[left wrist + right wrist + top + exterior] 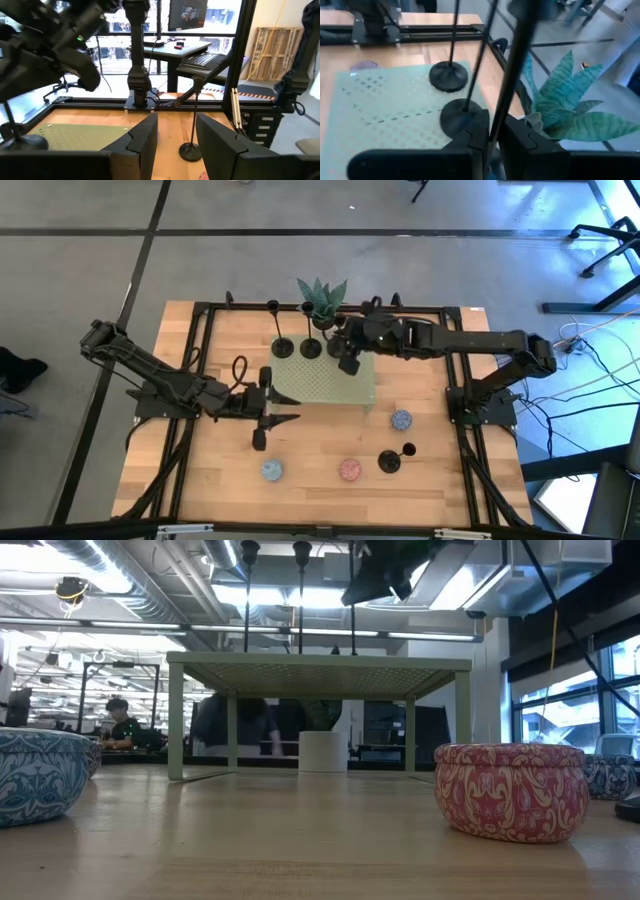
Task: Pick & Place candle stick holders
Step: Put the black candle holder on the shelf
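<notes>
Two candle stick holders [281, 346] stand on the far side of the green stand [330, 385]. The right gripper [347, 360], above it, clamps a third holder's stem [512, 75]. The fourth holder [390, 461] waits on the table, near right. The left gripper [285, 408] hovers part-open, empty.

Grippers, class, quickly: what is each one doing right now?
Left gripper: open, holding nothing.
Right gripper: shut on a candle holder stem, above the green shelf.

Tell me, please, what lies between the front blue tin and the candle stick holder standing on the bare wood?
A pink patterned tin lies between the blue tin and the candle stick holder, nearer the holder, as the high view shows.
</notes>
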`<state>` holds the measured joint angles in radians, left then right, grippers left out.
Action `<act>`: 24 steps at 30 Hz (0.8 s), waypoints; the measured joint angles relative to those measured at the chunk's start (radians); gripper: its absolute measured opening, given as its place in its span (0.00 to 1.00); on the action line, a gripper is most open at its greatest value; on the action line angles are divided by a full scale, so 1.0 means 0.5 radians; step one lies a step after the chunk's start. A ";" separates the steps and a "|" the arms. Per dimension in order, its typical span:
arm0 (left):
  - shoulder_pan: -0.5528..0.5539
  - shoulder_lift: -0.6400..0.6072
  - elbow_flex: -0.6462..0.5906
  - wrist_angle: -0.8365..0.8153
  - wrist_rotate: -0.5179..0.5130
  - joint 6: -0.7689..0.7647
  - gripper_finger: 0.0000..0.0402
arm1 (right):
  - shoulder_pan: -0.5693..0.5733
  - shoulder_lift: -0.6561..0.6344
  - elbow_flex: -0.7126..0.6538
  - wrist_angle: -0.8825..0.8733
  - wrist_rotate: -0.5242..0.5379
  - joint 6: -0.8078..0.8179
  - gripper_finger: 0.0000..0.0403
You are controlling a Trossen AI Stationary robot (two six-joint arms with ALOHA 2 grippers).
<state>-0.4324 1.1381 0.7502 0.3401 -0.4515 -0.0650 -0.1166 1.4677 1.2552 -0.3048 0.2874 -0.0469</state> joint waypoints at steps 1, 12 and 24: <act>0.000 0.000 0.000 0.000 0.001 0.000 0.32 | -0.019 0.000 0.000 0.006 -0.039 0.006 0.10; 0.000 0.000 0.000 0.000 -0.005 0.000 0.32 | -0.095 0.053 0.002 0.048 -0.147 0.036 0.10; 0.001 0.000 0.000 0.001 -0.008 0.000 0.32 | -0.101 0.075 0.002 0.051 -0.179 0.042 0.10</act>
<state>-0.4320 1.1381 0.7502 0.3405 -0.4557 -0.0650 -0.1673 1.5051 1.2560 -0.2794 0.1978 -0.0261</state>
